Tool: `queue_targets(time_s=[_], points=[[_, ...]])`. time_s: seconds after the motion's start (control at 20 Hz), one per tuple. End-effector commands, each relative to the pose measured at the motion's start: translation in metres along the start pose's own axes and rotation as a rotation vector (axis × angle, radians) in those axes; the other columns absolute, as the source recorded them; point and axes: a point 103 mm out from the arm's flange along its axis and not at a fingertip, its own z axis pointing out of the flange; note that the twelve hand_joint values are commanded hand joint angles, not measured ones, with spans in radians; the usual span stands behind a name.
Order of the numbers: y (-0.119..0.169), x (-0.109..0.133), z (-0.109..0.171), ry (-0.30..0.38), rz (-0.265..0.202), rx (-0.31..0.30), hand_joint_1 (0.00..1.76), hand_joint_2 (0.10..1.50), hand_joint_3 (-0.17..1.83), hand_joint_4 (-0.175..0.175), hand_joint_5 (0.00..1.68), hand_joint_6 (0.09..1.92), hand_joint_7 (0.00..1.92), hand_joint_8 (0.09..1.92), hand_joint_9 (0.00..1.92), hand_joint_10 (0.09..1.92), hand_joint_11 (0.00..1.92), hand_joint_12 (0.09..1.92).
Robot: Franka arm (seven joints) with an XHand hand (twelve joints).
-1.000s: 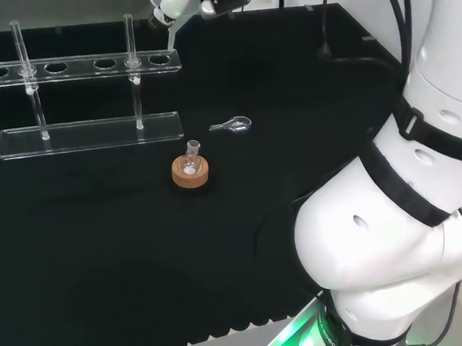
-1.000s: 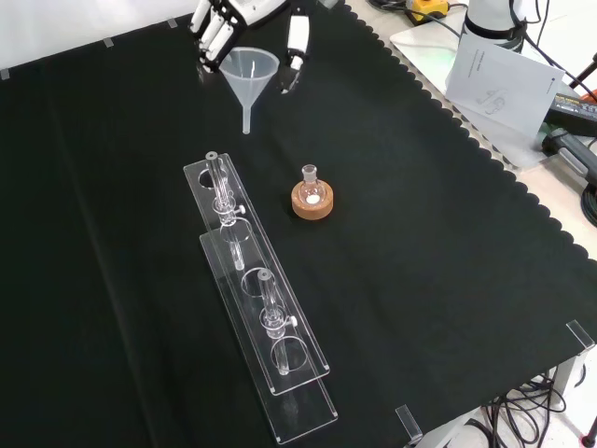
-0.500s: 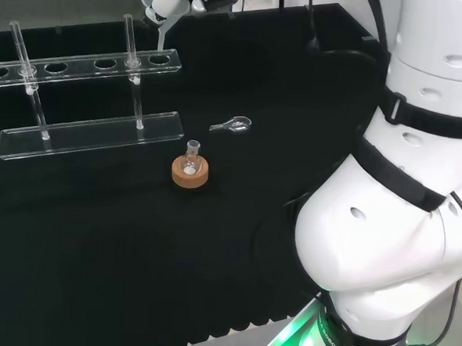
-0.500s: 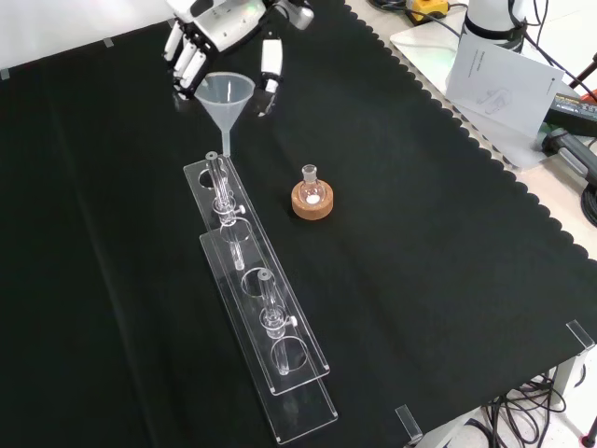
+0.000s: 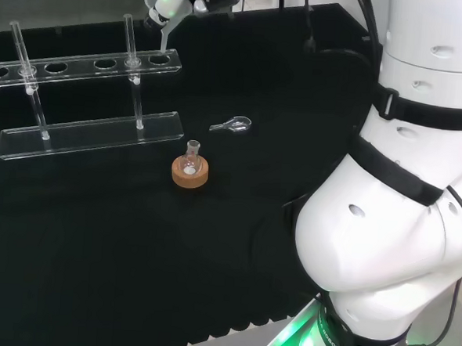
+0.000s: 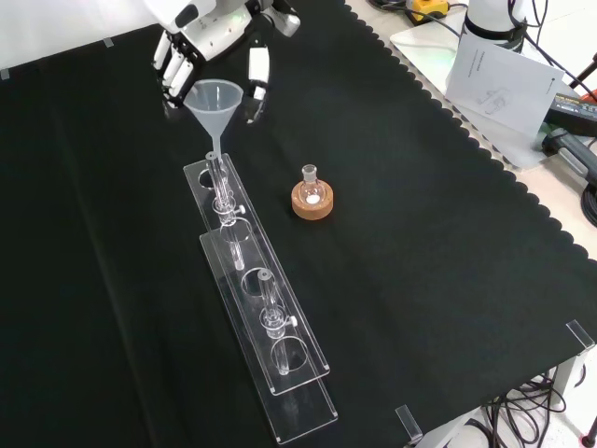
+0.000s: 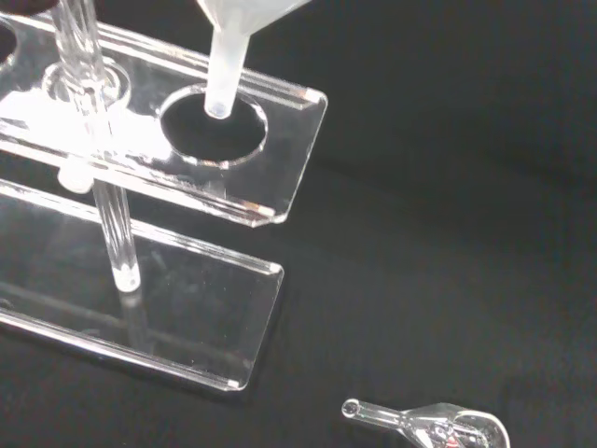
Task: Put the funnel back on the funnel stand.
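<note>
Nearest in the front view lies the near end of the long clear acrylic funnel stand, a two-tier rack with a base plate, an upper plate pierced by round holes, and two thin upright rods, running away across the black-cloth table. To its right in that view, clear of the rack, stands a small round-bottomed glass flask seated upright in a round cork ring; the head view shows the same flask in its ring in front of the rack. A small clear glass bulb with a short neck lies on its side on the cloth, to the right of the flask in the head view and well apart from it; the wrist view shows it beside the stand's end.

At the far end of the stand, the clear plastic funnel hangs upright with its wide mouth up. In the wrist view its stem tip sits over the end hole of the upper plate, about level with the rim; whether it touches the plate cannot be told. The black and white hand comes in from the top of the front view, its fingers curled around the funnel's cone from both sides, holding it.
</note>
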Motion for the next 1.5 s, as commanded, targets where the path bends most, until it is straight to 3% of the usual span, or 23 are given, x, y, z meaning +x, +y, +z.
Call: queue_targets(time_s=[0.05, 1.1, 1.25, 1.5], points=[[0.012, 0.000, 0.012, -0.010, 0.001, 0.019, 0.64, 0.83, 0.44, -0.037, 0.58, 0.53, 0.70, 0.71, 1.14, 0.41, 0.64, 1.26], [0.039, 0.011, 0.040, -0.027, -0.010, 0.061, 0.65, 0.82, 0.44, -0.034, 0.58, 0.54, 0.68, 0.71, 1.09, 0.41, 0.65, 1.25], [0.038, 0.012, 0.043, -0.004, -0.023, 0.061, 0.64, 0.82, 0.43, -0.041, 0.52, 0.49, 0.61, 0.74, 0.97, 0.46, 0.64, 1.26], [0.028, 0.018, 0.047, 0.002, -0.039, 0.063, 0.54, 0.76, 0.35, -0.054, 0.31, 0.17, 0.15, 0.72, 0.50, 0.62, 0.49, 1.34]])
